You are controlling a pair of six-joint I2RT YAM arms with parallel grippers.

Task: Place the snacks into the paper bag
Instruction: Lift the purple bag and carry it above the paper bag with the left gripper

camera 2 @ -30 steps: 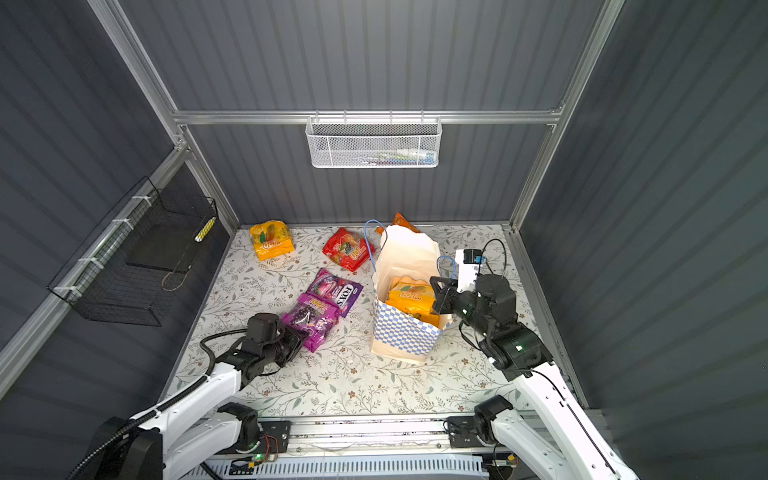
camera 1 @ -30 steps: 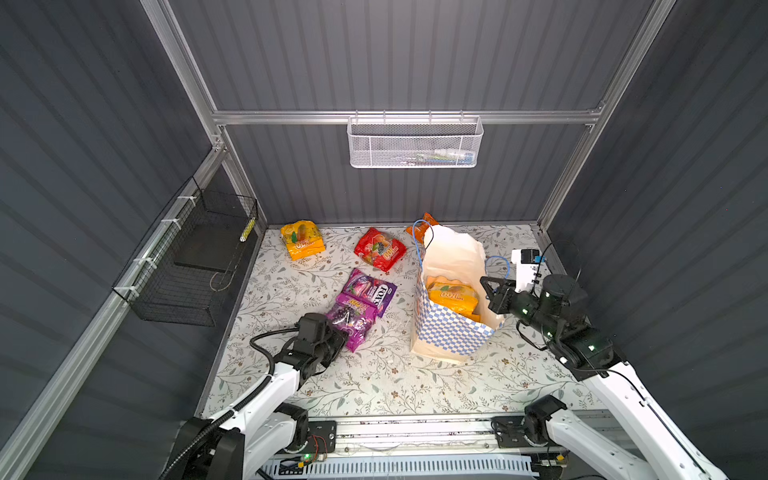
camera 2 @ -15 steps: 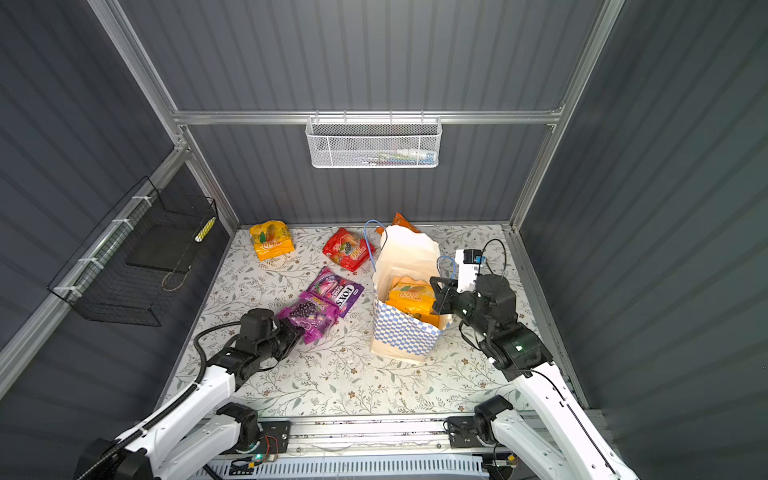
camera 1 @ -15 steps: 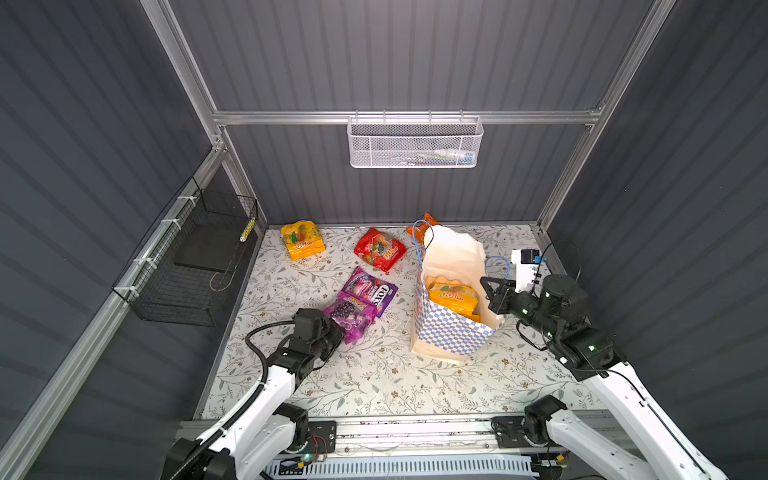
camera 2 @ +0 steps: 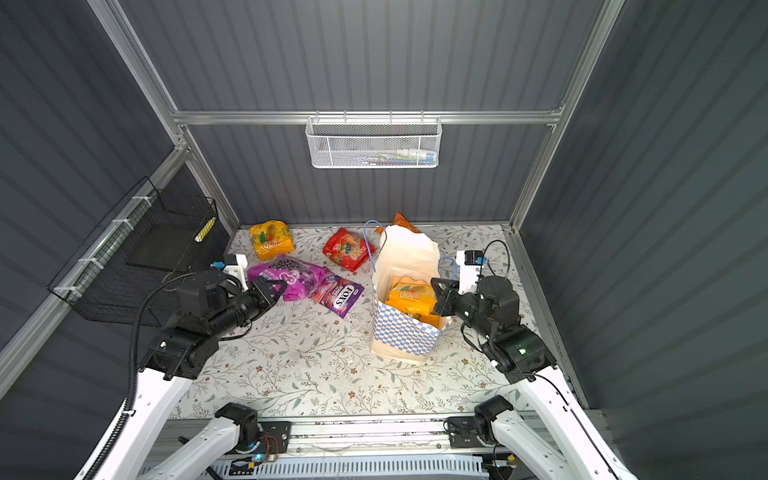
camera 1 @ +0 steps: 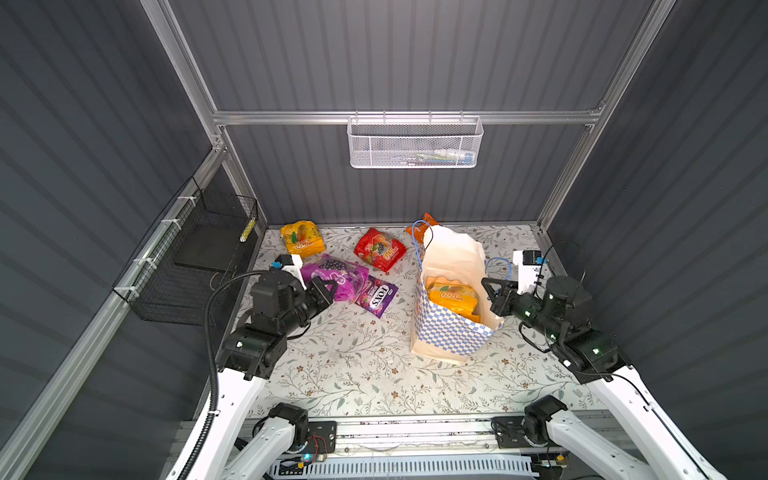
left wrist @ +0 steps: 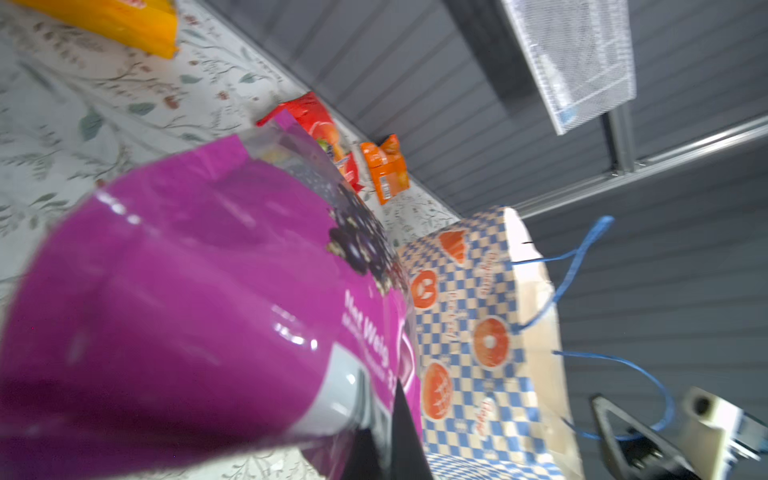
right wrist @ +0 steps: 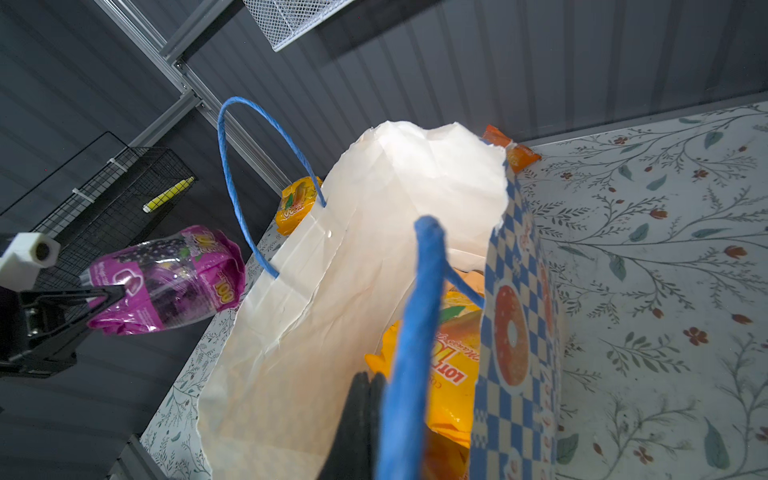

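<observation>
Top views both showed the left gripper (camera 1: pixel 328 286) clamped on the grape packet (camera 1: pixel 338 274), now raised off the table (camera 1: pixel 353 353). A second earlier the packet lay flat by the FOX'S packet (camera 1: pixel 378 297). The upright bag (camera 1: pixel 451 257), with a yellow packet (camera 1: pixel 453 296) inside, and the right gripper (camera 1: pixel 489 287) had not moved. The right wrist view showed the right fingers (right wrist: pixel 361 415) pressed together at the bag rim beside the cord handle (right wrist: pixel 415 332); a grip on paper or cord could not be confirmed. Only the left wrist view showed the whole orange packet (left wrist: pixel 384 168) behind the bag.
</observation>
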